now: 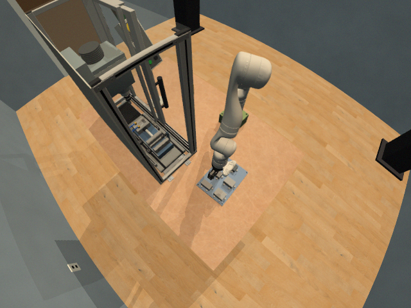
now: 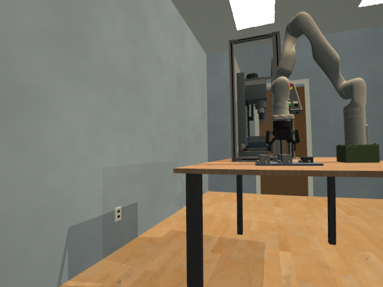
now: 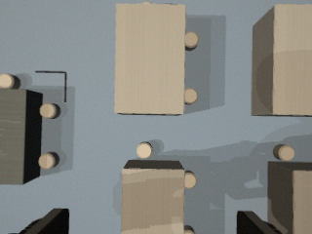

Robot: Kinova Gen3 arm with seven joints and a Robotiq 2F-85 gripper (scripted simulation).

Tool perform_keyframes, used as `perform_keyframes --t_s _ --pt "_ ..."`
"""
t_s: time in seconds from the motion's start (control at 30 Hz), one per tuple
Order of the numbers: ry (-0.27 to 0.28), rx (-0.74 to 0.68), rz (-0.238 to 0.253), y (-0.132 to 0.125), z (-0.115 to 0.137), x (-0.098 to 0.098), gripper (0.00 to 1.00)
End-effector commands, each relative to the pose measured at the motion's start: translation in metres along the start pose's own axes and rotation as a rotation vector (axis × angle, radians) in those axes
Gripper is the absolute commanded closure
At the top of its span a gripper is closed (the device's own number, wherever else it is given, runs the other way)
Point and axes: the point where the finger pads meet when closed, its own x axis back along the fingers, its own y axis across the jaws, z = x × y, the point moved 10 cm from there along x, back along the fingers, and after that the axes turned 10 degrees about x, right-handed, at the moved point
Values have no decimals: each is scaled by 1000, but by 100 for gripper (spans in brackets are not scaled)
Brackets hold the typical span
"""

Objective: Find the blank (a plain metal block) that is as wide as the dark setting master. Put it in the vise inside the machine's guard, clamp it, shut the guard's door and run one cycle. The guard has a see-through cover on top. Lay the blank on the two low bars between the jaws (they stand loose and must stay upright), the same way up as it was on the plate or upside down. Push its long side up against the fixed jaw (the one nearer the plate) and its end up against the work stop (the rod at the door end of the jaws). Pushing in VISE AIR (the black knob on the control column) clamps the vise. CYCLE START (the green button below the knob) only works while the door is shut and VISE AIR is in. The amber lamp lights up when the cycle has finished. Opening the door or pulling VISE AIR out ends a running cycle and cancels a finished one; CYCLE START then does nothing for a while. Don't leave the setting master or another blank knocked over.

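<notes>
My gripper (image 1: 212, 174) (image 2: 282, 146) (image 3: 152, 223) is open and empty above the plate (image 1: 239, 175) (image 3: 93, 29). In the wrist view its fingertips show on either side of the lower middle blank (image 3: 152, 202), with clear gaps. The dark setting master (image 3: 12, 136) (image 2: 306, 159) stands at the left. Other blanks stand at the top middle (image 3: 150, 58), top right (image 3: 294, 58) and lower right (image 3: 303, 205). The vise (image 1: 160, 144) holds no blank that I can see; its low bars are too small to make out. The green button (image 1: 150, 61) (image 2: 289, 104) and black knob (image 1: 155, 57) (image 2: 295, 104) are on the column.
Small round pins (image 3: 144, 150) stand beside the blocks. The guard's front post (image 1: 187, 95) rises between the vise and the arm. A black handle (image 1: 162, 92) is on the guard's side; I cannot tell the door's position surely. The spindle (image 1: 126, 94) (image 2: 261, 115) hangs behind the vise.
</notes>
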Motion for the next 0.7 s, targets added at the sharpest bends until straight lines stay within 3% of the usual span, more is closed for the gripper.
perform_keyframes --t_s 0.0,0.67 --pt "1 -2 0 0 -1 -1 0" --pt "0 0 1 0 0 -4 0"
